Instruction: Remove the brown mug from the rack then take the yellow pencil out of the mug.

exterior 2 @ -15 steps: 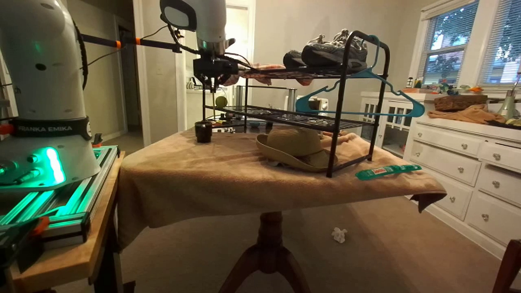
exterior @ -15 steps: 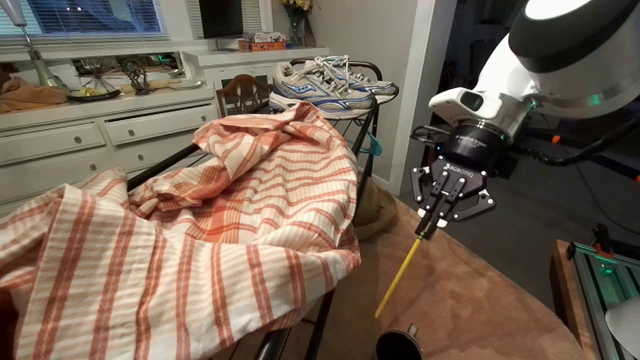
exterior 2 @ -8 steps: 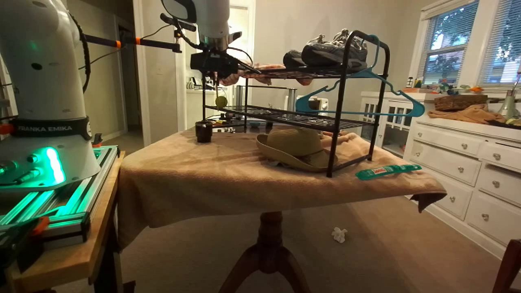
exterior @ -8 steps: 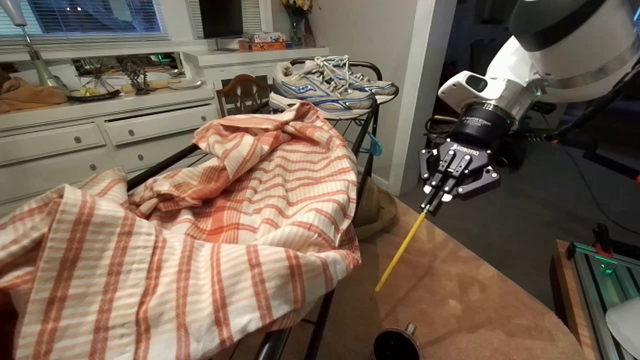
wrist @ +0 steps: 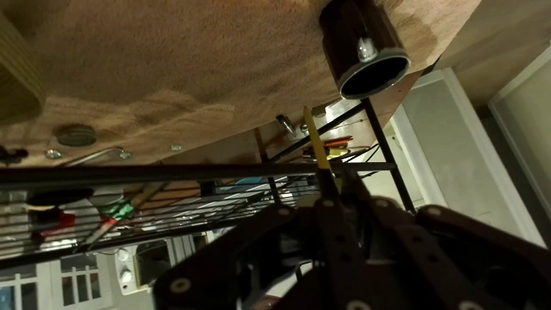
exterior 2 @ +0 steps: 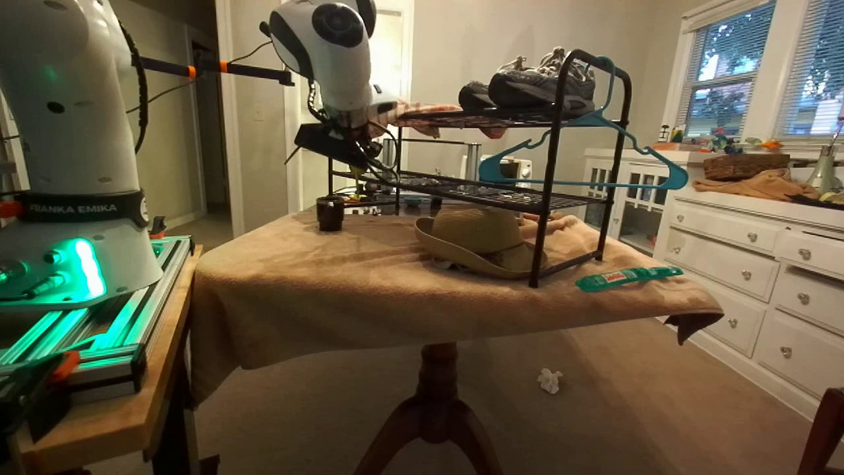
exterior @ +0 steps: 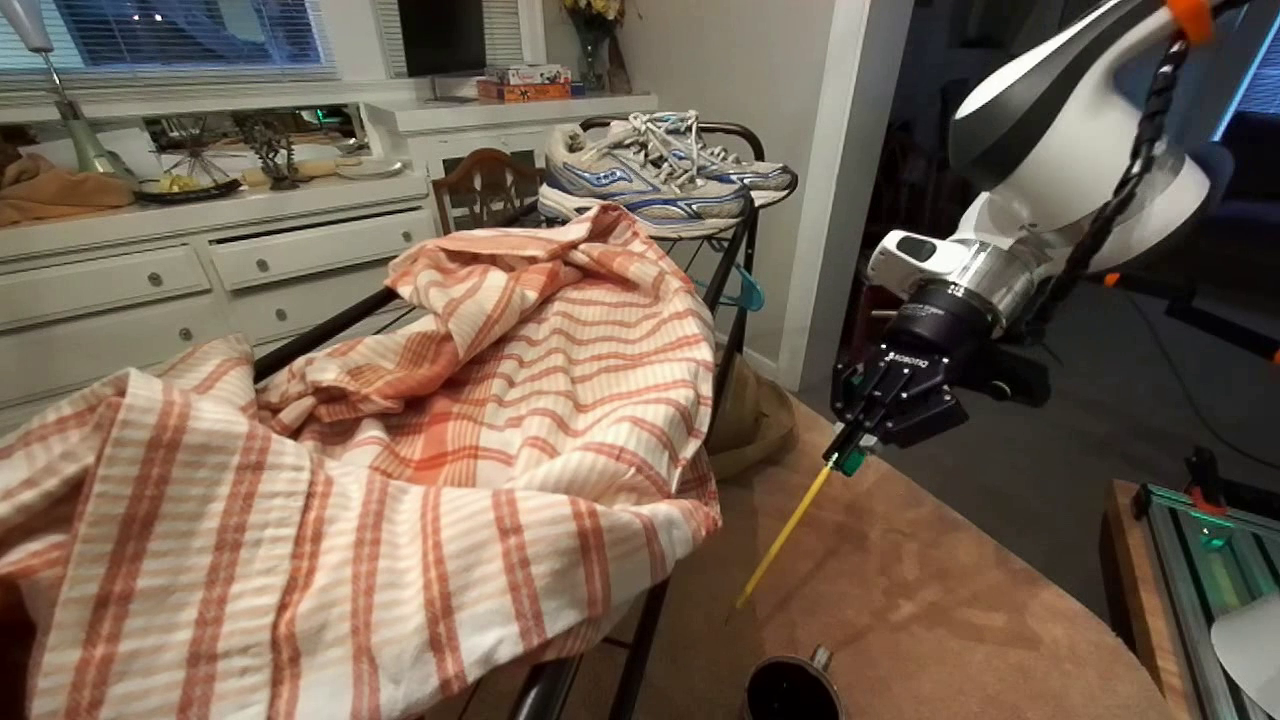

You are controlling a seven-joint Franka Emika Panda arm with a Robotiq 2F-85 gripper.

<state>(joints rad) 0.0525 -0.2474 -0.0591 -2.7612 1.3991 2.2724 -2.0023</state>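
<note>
The brown mug [exterior: 793,692] stands upright on the cloth-covered table beside the rack. It shows also in an exterior view [exterior 2: 330,215] and in the wrist view [wrist: 359,41]. My gripper [exterior: 843,462] is shut on the yellow pencil [exterior: 785,537], near its upper end. The pencil slants down in the air, outside the mug and apart from it. In the wrist view the pencil [wrist: 317,142] runs out from the fingertips of the gripper [wrist: 338,174]. The dark metal rack [exterior 2: 554,165] stands close by. In one exterior view the fingers are hidden behind the wrist.
A striped cloth [exterior: 560,380] and shoes [exterior: 650,180] lie on the rack's top. A straw hat [exterior 2: 478,241] lies under the rack. A blue hanger [exterior 2: 649,175] hangs on its end. A green packet [exterior 2: 626,278] lies on the table [exterior 2: 369,277].
My gripper has risen, then come down again, and the wrist has tilted, with the pencil held throughout. The pencil has stayed clear of the mug. The mug stands nearly where it was.
</note>
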